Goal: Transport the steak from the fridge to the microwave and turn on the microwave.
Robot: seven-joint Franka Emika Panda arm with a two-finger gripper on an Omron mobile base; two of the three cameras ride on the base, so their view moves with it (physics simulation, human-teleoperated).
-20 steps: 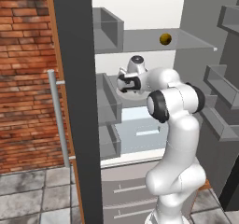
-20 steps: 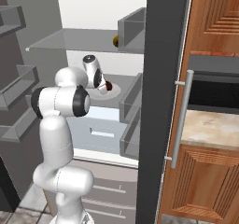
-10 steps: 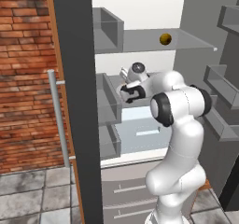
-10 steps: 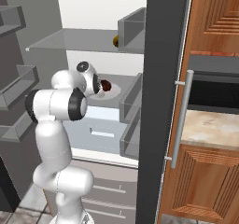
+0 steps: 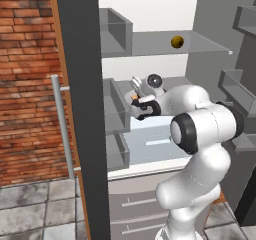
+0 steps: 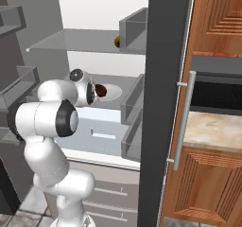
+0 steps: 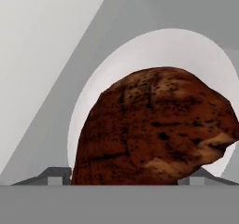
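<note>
While the fridge [image 5: 80, 109] stands open, the steak [image 7: 154, 127] is held in the gripper over a round white plate [image 7: 196, 55] on a grey shelf [image 6: 118, 98] inside it. In the hand view its long axis is laid from about eight o'clock to three o'clock, with the paler tan end pointed toward three o'clock. Its surface is rendered lumpy, reddish-brown and speckled dark; the plate is smooth and matte. The gripper [image 7: 123, 178] is held with its dark finger tips apart, one at each side of the meat's lower edge; the meat is held between them. Compared with half a second ago, the hand has been drawn back toward the robot with the steak. A small yellow-orange ball [image 5: 176, 42] is seen on the upper glass-like shelf.
</note>
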